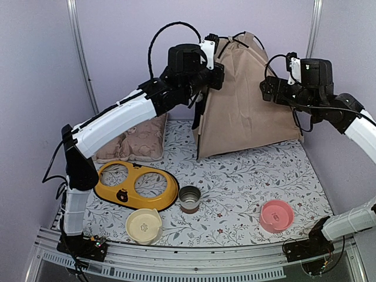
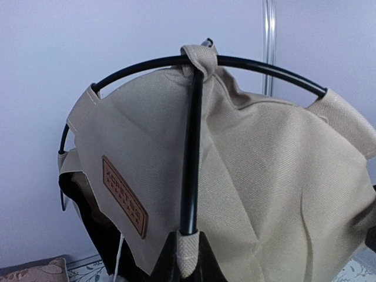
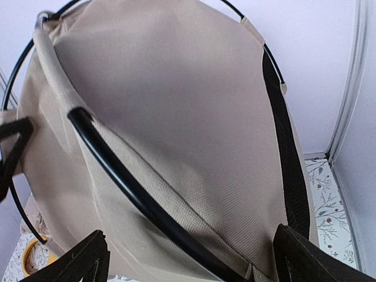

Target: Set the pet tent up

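Pet tent (image 1: 247, 111): upright on its base at the far side of the floral mat (image 1: 235, 182), tan fabric stretched over thin crossed poles. Probably light, with cloth soft and floppy, poles springy and slick. Little weight to anchor it, so likely to tip or slide under a sideways push. Best taken by a pole or a sewn sleeve near the peak, not by loose fabric likely to bunch.

Left gripper (image 1: 210, 50): clenched on a black pole (image 2: 191, 158) just under the crossing at the tent's peak. In its wrist view, pole rising straight ahead out of the fingertips, brown label patch (image 2: 124, 204) off to the left, fabric spreading right and below.

Right gripper (image 1: 270, 88): jaws spread wide, grasping nothing. Tent's side panel close ahead, a curved pole (image 3: 135, 188) running diagonally between the fingers (image 3: 82, 264); contact with them impossible to tell.

Farther out: pinkish cushion (image 1: 138, 141) below and left of the left gripper, beside the tent. Yellow two-hole bowl stand (image 1: 136, 185), metal can (image 1: 189, 198), cream bowl (image 1: 144, 226) and pink bowl (image 1: 276, 215) down toward the arm bases, well apart from both grippers.
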Robot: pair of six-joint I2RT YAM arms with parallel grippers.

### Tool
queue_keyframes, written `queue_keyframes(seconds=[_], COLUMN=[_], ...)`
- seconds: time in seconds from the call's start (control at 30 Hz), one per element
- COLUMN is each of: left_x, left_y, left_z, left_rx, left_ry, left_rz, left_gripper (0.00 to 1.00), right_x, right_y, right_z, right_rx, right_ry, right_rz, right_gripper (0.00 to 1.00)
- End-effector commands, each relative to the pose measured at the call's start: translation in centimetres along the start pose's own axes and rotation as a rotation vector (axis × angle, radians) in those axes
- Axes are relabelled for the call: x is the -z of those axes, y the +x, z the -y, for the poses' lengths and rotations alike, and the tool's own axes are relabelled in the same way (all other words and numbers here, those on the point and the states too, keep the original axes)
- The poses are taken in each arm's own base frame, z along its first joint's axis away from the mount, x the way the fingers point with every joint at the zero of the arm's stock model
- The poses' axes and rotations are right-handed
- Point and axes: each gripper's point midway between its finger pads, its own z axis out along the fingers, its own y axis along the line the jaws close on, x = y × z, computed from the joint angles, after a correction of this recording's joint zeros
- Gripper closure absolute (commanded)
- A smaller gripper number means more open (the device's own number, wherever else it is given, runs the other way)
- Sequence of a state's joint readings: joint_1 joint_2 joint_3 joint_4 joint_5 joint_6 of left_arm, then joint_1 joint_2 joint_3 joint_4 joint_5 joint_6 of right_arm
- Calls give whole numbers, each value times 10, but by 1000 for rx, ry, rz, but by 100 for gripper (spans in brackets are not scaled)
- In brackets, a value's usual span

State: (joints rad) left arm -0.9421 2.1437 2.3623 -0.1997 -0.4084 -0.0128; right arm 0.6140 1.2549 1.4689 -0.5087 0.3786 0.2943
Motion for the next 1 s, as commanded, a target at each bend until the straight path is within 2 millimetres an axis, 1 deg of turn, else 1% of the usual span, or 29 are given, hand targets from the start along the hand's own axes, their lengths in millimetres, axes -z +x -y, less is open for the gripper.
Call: queue_keyframes(seconds=[0.0, 0.1, 0.23, 0.3, 0.47, 0.53, 0.63, 0.7, 0.77, 0.8, 0.87, 0.9, 0.97], left_x=[13, 15, 24, 29, 37, 41, 44, 44, 42, 40, 36, 33, 30], left_y=[-39, -34, -28, -27, -12, -7, -1, 3, 9, 13, 20, 25, 28], left_z=[20, 29, 47, 52, 54, 52, 48, 49, 48, 47, 46, 47, 46], left_rx=[129, 150, 138, 136, 128, 129, 143, 172, 206, 218, 252, 267, 303], left_ry=[-18, -16, -4, 1, 4, 0, -8, -9, -37, -60, -93, -105, -125], left_rz=[138, 125, 107, 104, 71, 61, 47, 36, 20, 11, -3, -10, -15], left_gripper=[100, 100, 100, 100, 100, 100, 100, 100, 100, 100, 100, 100, 100], right_x=[34, 46, 63, 70, 78, 80, 77, 70, 60, 54, 47, 42, 37], right_y=[-30, -41, -54, -60, -68, -71, -70, -61, -48, -38, -17, -3, 22], right_z=[23, 28, 43, 49, 56, 54, 41, 29, 15, 8, -8, -12, -22], right_rx=[-16, -14, 1, 9, 28, 40, 52, 57, 53, 48, 31, 29, 24], right_ry=[85, 94, 146, 159, 173, 157, 86, 24, -45, -78, -168, -184, -211], right_rz=[103, 135, 179, 190, 206, 207, 189, 146, 87, 51, -10, -38, -83], right_gripper=[1, 1, 1, 1, 1, 1, 1, 1, 1, 1, 0, 1, 1])
